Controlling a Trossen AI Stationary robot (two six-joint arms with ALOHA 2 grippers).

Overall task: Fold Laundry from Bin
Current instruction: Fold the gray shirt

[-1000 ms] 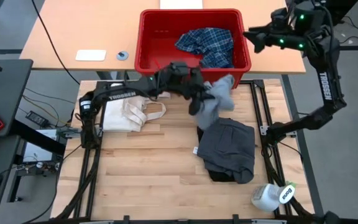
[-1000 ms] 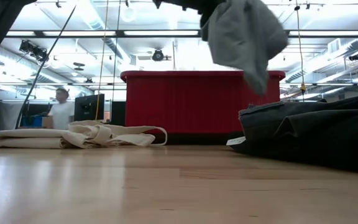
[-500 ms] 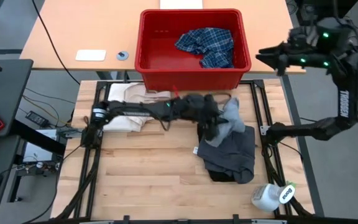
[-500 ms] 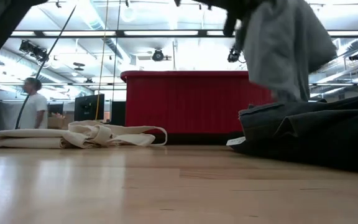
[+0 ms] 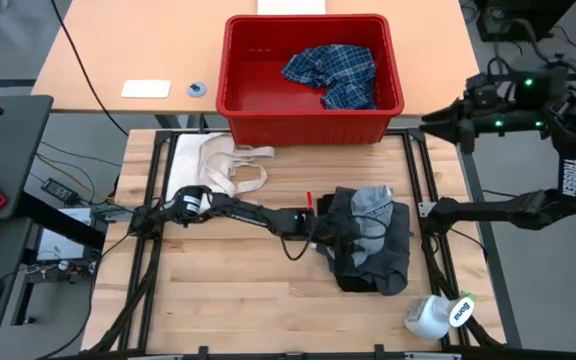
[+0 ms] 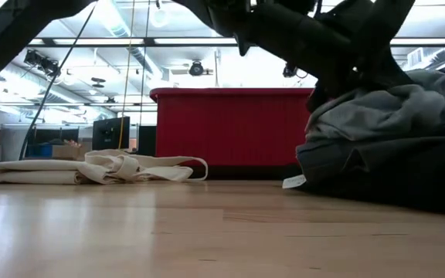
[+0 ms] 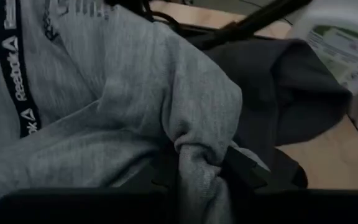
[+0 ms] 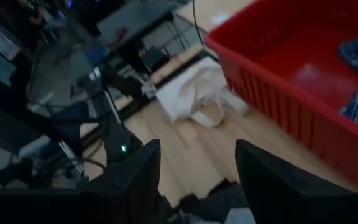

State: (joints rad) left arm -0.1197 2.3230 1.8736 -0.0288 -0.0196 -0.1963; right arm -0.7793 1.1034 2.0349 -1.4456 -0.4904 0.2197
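Lowered since a second ago, my left gripper point(image 7: 201, 171) pinches the light grey Reebok garment point(image 5: 370, 203) onto the dark pile point(image 5: 378, 255); right gripper point(image 8: 197, 180) jaws gape, empty.

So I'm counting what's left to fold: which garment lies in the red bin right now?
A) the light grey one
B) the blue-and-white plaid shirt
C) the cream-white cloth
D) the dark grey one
B: in the high view only the plaid shirt lies in the red bin, while the light grey garment rests on the dark grey one on the table.
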